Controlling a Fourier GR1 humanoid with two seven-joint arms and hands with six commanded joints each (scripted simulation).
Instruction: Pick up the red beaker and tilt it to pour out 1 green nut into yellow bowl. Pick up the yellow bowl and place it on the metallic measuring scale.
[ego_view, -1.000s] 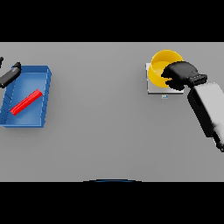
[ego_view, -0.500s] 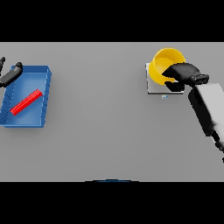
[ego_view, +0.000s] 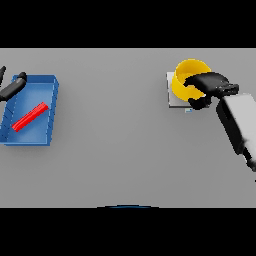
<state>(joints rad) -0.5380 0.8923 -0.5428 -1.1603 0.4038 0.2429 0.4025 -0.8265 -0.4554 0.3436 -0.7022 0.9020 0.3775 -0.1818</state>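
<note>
- The right hand (ego_view: 204, 86) has its fingers curled over the near rim of the yellow bowl (ego_view: 186, 74), pinching the bowl's wall.
- The bowl lies just ahead of that hand, on its far-left side, and sits over the metal scale (ego_view: 171, 98), whose plate shows under the bowl and the fingers.
- I judge the bowl is at its target; the next move is likely a release, lifting straight off.
- The left hand (ego_view: 12, 87) is far off, fingers straight, above the far corner of the blue tray (ego_view: 50, 85) that holds a red bar (ego_view: 30, 117).
</note>
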